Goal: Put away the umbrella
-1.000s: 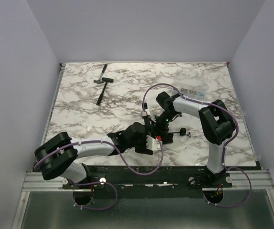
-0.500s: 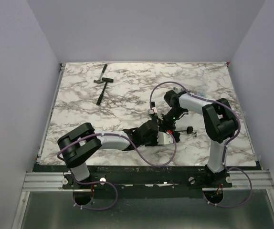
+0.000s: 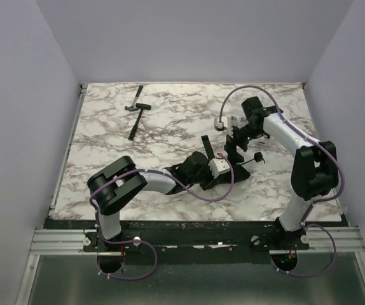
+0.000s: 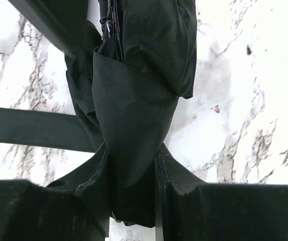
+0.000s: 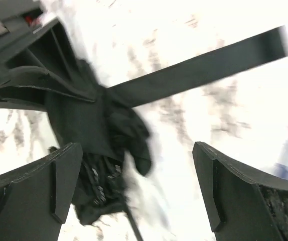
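Left gripper (image 4: pixel 132 165) has just closed in from a wide spread and now pinches the bunched black canopy of the umbrella (image 4: pixel 134 115), with fabric squeezed between both fingers. In the same moment the right gripper (image 5: pixel 141 186) has let go: its fingers stand fully spread with nothing between them, and it has backed off to hover just beyond the umbrella's far side.

From the overhead camera, the umbrella (image 3: pixel 234 166) lies on the marble table (image 3: pixel 106 146) with the left gripper (image 3: pixel 228 168) at its near-left end and the right gripper (image 3: pixel 236 143) just past it. Its small handle points away to the right. A flat black strap (image 5: pixel 199 65) runs loose from the folded cloth across the table. The hammer (image 3: pixel 136 114) sits well apart, off to the umbrella's far left, untouched.

This looks like a handover, with the bundle now controlled by the left arm alone and the right arm free for another job. The canopy is gathered but not bound, so the likely next step is to catch the strap and wrap it round the folds. The pinched cloth is soft and could slip or spring loose.
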Motion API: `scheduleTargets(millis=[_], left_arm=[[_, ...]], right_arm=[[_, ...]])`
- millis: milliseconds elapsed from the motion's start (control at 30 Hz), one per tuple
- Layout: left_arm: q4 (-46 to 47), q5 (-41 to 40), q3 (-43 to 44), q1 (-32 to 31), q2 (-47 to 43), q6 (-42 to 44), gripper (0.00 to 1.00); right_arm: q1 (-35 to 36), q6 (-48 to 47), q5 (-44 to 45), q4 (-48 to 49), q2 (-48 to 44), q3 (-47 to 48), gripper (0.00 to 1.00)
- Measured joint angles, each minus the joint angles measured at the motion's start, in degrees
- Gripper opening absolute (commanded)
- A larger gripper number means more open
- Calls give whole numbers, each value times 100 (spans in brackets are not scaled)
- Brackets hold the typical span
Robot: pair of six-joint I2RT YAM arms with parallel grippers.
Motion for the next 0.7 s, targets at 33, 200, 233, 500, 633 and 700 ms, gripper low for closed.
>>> scheduleTargets(millis=[33, 200, 233, 500, 633, 700], left_arm=[[133, 258, 0, 76, 63, -201, 0], [378, 1062, 35, 428, 269, -734, 0], [417, 1298, 63, 544, 334, -887, 0], [575, 2455, 330, 1058, 776, -1600, 0], [457, 2929, 586, 1139, 1005, -1847, 0], [402, 3093, 651, 1137, 1062, -1917, 0]], right_arm=[[-74, -17, -9, 57, -125, 129, 100], [-431, -514, -308, 319, -1001, 203, 100], [-514, -763, -468, 389, -1270, 7, 99], [-597, -3449, -918, -44, -2059, -1939, 95], [-533, -3917, -914, 149, -2070, -2273, 94], [-402, -3987, -852, 426, -2140, -2433, 90]])
